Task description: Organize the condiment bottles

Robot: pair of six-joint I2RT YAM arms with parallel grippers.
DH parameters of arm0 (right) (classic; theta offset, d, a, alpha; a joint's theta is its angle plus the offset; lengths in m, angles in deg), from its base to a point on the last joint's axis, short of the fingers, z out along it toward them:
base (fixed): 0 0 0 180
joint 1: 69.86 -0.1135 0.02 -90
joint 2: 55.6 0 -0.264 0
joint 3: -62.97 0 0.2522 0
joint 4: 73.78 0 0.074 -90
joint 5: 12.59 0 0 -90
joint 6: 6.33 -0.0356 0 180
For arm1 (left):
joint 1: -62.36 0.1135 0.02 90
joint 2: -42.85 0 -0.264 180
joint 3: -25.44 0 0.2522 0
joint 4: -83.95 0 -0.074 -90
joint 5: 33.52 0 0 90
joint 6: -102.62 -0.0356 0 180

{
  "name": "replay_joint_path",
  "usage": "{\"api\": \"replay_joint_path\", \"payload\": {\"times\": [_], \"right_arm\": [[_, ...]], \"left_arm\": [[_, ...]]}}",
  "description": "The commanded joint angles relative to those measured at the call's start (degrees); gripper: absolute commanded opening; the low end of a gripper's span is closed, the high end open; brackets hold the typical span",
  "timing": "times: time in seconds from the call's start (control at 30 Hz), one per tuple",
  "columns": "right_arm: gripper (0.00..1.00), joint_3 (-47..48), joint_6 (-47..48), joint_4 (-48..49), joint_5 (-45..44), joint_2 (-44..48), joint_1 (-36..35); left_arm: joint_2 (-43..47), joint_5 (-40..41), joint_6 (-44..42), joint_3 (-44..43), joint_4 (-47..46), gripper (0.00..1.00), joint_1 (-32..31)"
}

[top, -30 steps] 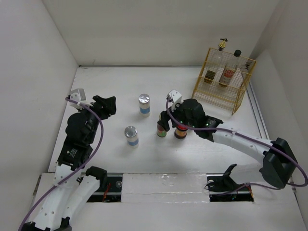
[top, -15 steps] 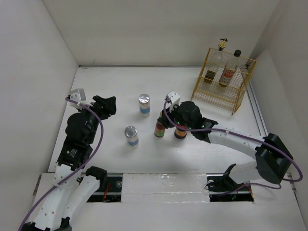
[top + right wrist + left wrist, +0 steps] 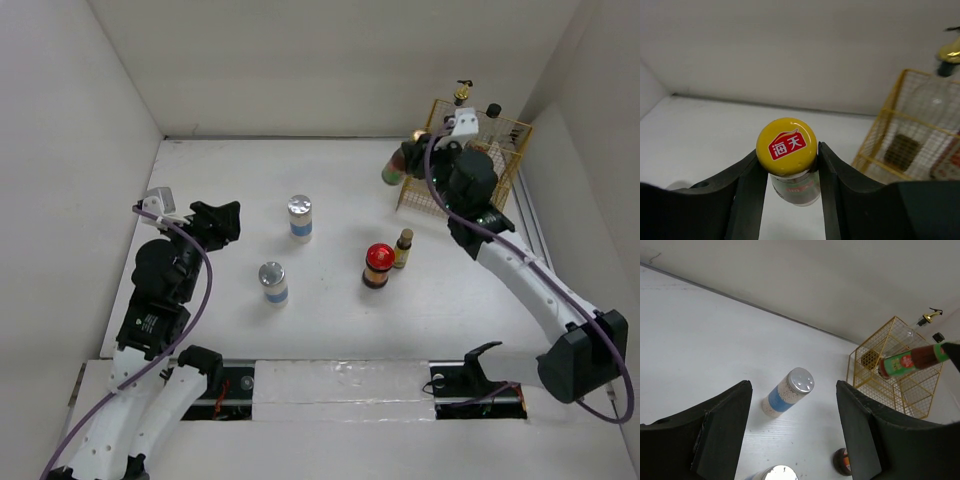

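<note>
Yellow-capped sauce bottle (image 3: 786,146), green-labelled, sits clamped between right fingers (image 3: 751,194); left fingers (image 3: 722,430) stand apart, empty.

Desk (image 3: 230,190): white, matte, faintly scuffed, boxed in on three sides.
Back wall (image 3: 330,60): plain off-white panel, meeting the desk at a thin dark seam.
Left wall (image 3: 60,150): same plain panel, slightly shaded.
Right wall (image 3: 605,120): same plain panel.
Near edge: black rail (image 3: 340,382) under a pale strip.
Light: even, soft, with short shadows.

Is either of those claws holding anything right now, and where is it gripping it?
The right gripper holds the yellow-capped sauce bottle by its neck, just under the cap. The left gripper holds nothing.
</note>
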Motion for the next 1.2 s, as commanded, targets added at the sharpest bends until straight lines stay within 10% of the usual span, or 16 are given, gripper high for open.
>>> {"api": "replay_joint_path", "payload": {"times": [0.0, 0.4, 1.17], "right_arm": [[0.19, 7.2, 0.3, 9.8, -2.2, -2.4, 5.0], [0.18, 19.7, 1.1, 8.0, 2.5, -13.7, 19.5], [0.19, 14.2, 1.6, 14.7, 4.1, -24.3, 20.9]], "left_arm": [[0.6, -0.9, -0.4, -0.5, -2.2, 0.64, 0.2], [1.3, -0.9, -0.4, -0.5, -2.2, 0.64, 0.2], [-0.5, -1.6, -0.4, -0.5, -2.7, 0.64, 0.2]]}}
